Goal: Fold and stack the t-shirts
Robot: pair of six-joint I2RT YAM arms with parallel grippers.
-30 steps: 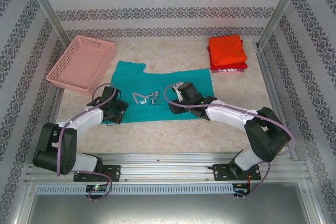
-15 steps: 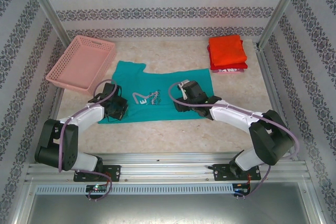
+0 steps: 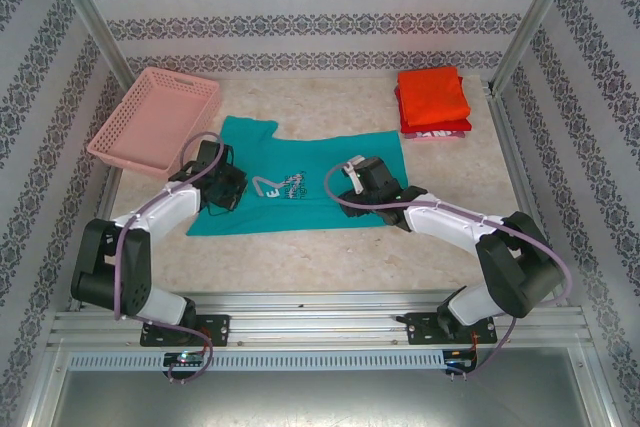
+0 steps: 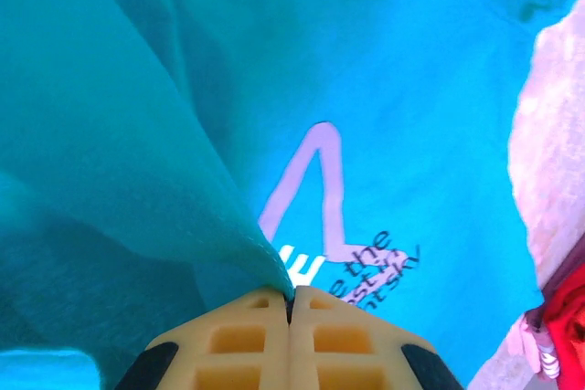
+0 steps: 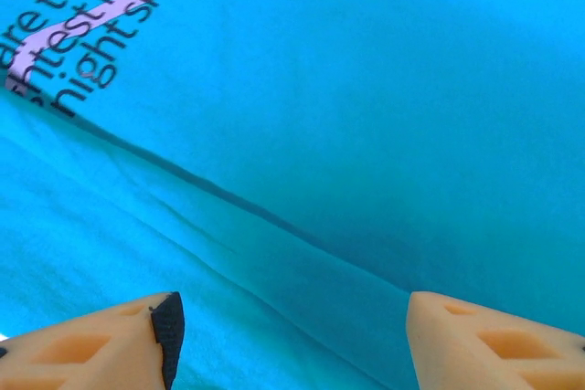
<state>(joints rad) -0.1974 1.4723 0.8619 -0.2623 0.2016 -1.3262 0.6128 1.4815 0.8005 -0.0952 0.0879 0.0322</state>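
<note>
A teal t-shirt (image 3: pixel 300 172) with a pale chest print (image 3: pixel 277 188) lies spread in the middle of the table. My left gripper (image 3: pixel 222 187) is shut on its left part; in the left wrist view the yellow fingertips (image 4: pixel 291 303) pinch a raised fold of the teal cloth (image 4: pixel 137 180). My right gripper (image 3: pixel 357 187) hovers open over the shirt's right half, its fingers (image 5: pixel 101 344) wide apart above a long crease in the teal cloth (image 5: pixel 347 134). Folded t-shirts are stacked at the back right, an orange-red one (image 3: pixel 432 95) on top and a white-pink printed edge (image 3: pixel 437 133) at the bottom.
A pink lattice basket (image 3: pixel 155 119) sits at the back left, close to the shirt's sleeve. Metal posts (image 3: pixel 525 22) and patterned walls border the table (image 3: pixel 330 247). Bare tabletop lies between the shirt and the arm bases.
My left gripper has shut on the shirt's left part and moved away from the bases, lifting a fold of cloth. My right gripper has shifted slightly right, still open.
</note>
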